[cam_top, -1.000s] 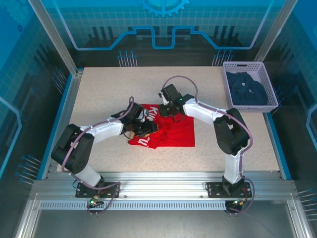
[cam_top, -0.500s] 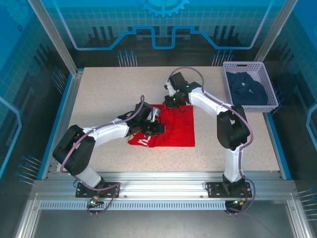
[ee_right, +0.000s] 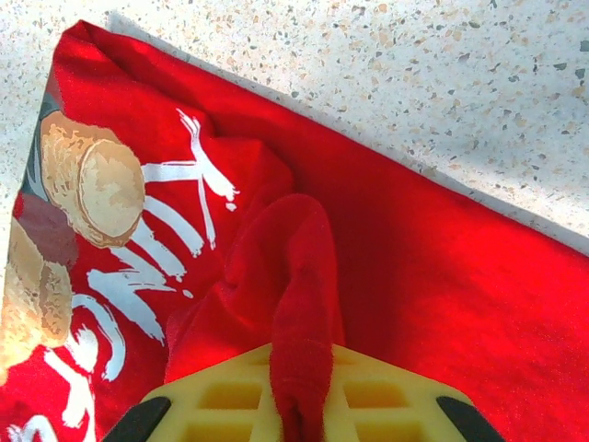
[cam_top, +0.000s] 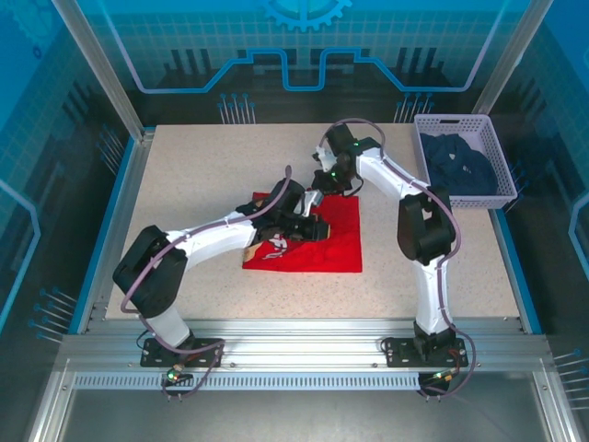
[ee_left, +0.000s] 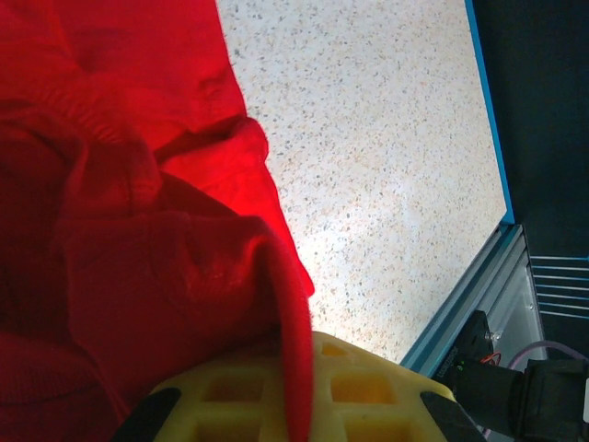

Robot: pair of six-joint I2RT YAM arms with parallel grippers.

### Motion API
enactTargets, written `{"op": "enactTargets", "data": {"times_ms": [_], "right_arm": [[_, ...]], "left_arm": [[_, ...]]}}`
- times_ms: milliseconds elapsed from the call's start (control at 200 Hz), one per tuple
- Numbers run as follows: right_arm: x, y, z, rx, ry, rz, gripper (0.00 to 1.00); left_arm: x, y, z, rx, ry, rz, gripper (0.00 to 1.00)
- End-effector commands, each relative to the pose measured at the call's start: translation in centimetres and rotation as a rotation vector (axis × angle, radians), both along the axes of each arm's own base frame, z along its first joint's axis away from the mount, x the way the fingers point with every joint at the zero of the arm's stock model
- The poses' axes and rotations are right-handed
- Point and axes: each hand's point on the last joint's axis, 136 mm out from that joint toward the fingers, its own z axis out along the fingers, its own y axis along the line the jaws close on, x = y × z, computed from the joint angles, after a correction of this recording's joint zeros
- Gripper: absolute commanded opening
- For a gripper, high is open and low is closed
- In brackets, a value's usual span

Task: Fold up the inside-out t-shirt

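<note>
1. Placement: finding the bright red soft cloth t-shirt [cam_top: 336, 247] spread near the middle of the speckled beige table [cam_top: 202, 175], well apart from the white plastic mesh basket [cam_top: 465, 200] at the far right.
2. Pinching a raised ridge of red cloth in the left gripper [ee_left: 285, 396], clamped tight on the fabric; likewise squeezing a narrow upright fold in the right gripper [ee_right: 299, 396], just beside the tan bear print [ee_right: 87, 180] and white lettering [ee_right: 198, 170].
3. Risking a slip: holding only a thin ridge in each grasp, thereby inviting the cloth to pull free when lifting fast or unevenly, and dropping half of the fold.
4. Risking a double layer: possibly catching more than one ply at the left, judging by the bunching there, and so dragging the whole shirt across the table instead of turning one edge over.
5. Risking a clash: working with both wrists close together over the far half of the shirt, hence crowding each other or snagging a cable when crossing.
6. Risking a skewed fold: raising the two ridges to unequal heights, twisting the edge and pressing in wrinkles on laying it down.
</note>
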Motion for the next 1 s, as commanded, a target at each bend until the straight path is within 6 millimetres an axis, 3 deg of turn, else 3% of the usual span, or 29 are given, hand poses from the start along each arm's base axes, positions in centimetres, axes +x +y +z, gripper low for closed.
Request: {"op": "enactTargets", "data": {"times_ms": [0, 380, 560, 635, 780, 890, 900, 995], "right_arm": [[-0.4, 0.1, 0.1, 0.045, 0.061, 0.026, 0.14], [0.2, -1.3, 1.1, 0.052, 0.089, 0.017, 0.15], [0.9, -2.6, 0.4, 0.037, 0.116, -0.002, 0.22], [1.7, -4.3, -0.7, -0.005, 0.131, -0.037, 0.27], [3.6, -8.3, -2.3, -0.118, 0.137, -0.130, 0.36], [4.4, -10.6, -1.3, -0.171, 0.098, -0.179, 0.43], [4.4, -10.8, -0.2, -0.167, 0.077, -0.185, 0.43], [3.7, -12.0, 1.9, -0.174, 0.014, -0.219, 0.46]], "left_arm": [[0.5, -1.2, 0.5, 0.008, -0.051, -0.040, 0.04], [-0.5, -3.4, -0.6, 0.073, -0.101, -0.130, 0.04], [-0.6, -5.8, -1.4, 0.103, -0.152, -0.166, 0.05], [-0.2, -6.9, -2.5, 0.119, -0.155, -0.152, 0.20], [0.6, -10.2, -2.6, 0.060, -0.139, -0.157, 0.31], [-0.1, -11.6, -0.6, -0.003, -0.151, -0.205, 0.48], [-0.3, -11.7, -0.4, -0.009, -0.153, -0.210, 0.50], [-0.9, -10.3, 1.3, -0.018, -0.189, -0.221, 0.59]]}}
